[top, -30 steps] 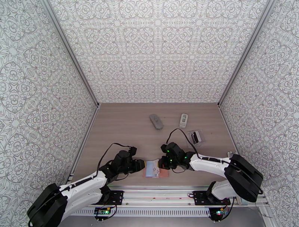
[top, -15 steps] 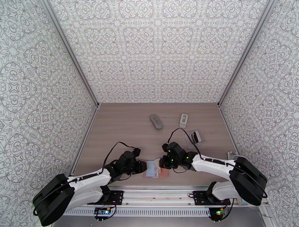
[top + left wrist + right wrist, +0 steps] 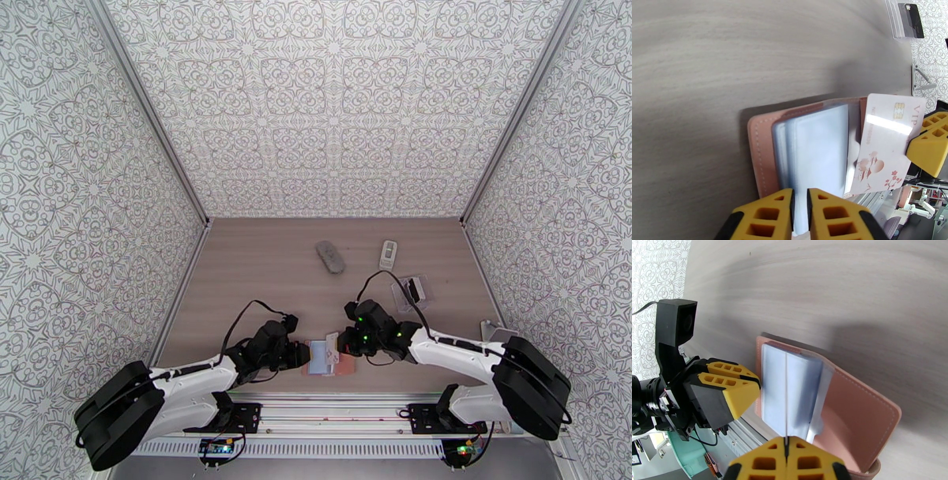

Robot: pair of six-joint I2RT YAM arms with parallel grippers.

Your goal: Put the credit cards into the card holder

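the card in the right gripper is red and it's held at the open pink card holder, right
Not red. The card pinched in the right gripper is white, with a chip and a pink flower print, as the left wrist view shows. It is held at the open pink card holder.

The card holder (image 3: 760, 146) has a pale pink cover like smooth, matt leather or imitation, with a stitched edge. Its sleeves (image 3: 821, 146) are clear, slightly cloudy soft plastic with a faint sheen. The white card (image 3: 884, 150) is glossy plastic with 1 metallic gold chip. The table (image 3: 730, 59) is matt, grey wood grain.
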